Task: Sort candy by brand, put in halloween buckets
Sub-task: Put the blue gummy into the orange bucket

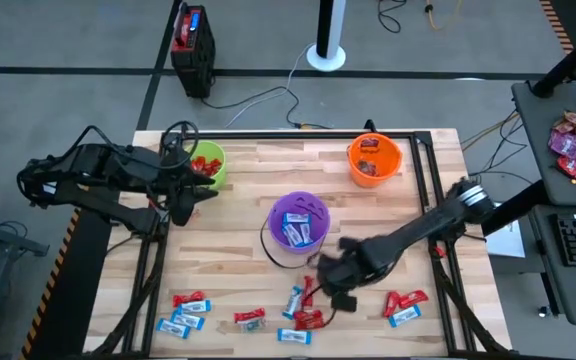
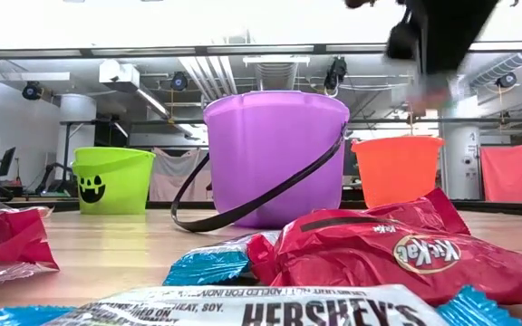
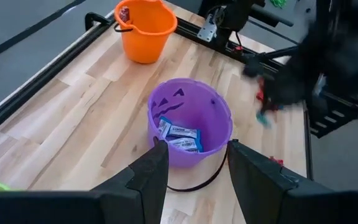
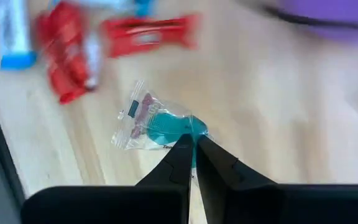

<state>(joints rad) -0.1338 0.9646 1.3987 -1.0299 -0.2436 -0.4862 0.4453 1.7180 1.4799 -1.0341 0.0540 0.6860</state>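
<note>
The right gripper [image 4: 194, 151] is pinching a clear-wrapped blue candy [image 4: 160, 124] by its edge, fingers [image 4: 178, 158] pressed together on the wrapper, the rest of the piece sticking out beyond the tips. It is hanging above the table [image 1: 238, 190], just right of the purple bucket [image 1: 298, 222]. Red candies [image 4: 148, 34] are lying on the wood near it. The left gripper [image 3: 191, 155] is waiting by the green bucket [image 1: 208, 160] with fingers apart and empty. The orange bucket [image 1: 373, 158] is sitting at the far right.

Lime green bucket [image 1: 206, 162], purple bucket [image 1: 299, 222], orange bucket [image 1: 374, 160]; red, blue-and-white candy [image 1: 190, 311] on pale wood table [image 1: 238, 268].
</note>
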